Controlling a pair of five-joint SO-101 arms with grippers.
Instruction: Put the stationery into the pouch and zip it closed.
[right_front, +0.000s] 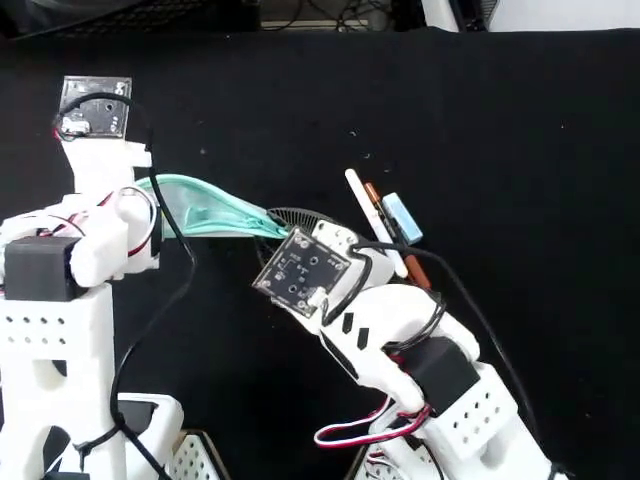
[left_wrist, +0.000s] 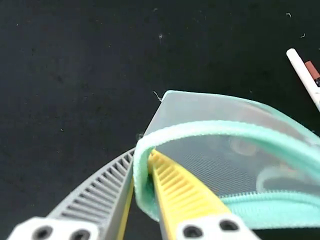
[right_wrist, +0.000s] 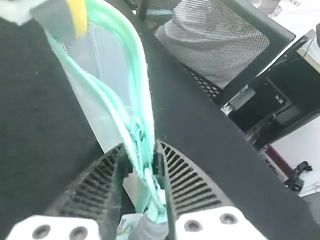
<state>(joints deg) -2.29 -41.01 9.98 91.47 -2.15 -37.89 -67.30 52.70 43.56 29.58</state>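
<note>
A mint-green mesh pouch (right_front: 205, 212) is stretched between the two arms above the black table. My left gripper (left_wrist: 142, 177) is shut on one end of the pouch (left_wrist: 225, 150), its yellow finger (left_wrist: 177, 192) inside the open mouth. My right gripper (right_wrist: 142, 160) is shut on the other end of the pouch (right_wrist: 117, 80), at the zip's green edge. The stationery lies on the table beyond the right gripper: a white pen (right_front: 375, 222), a brown pencil (right_front: 400, 245) and a light blue eraser (right_front: 402, 217). The white pen (left_wrist: 304, 75) lies past the pouch in the left wrist view.
The black cloth table (right_front: 500, 120) has free room at the back and right. A mesh office chair (right_wrist: 225, 45) stands beyond the table. Both arms' white bases and cables fill the front of the high view.
</note>
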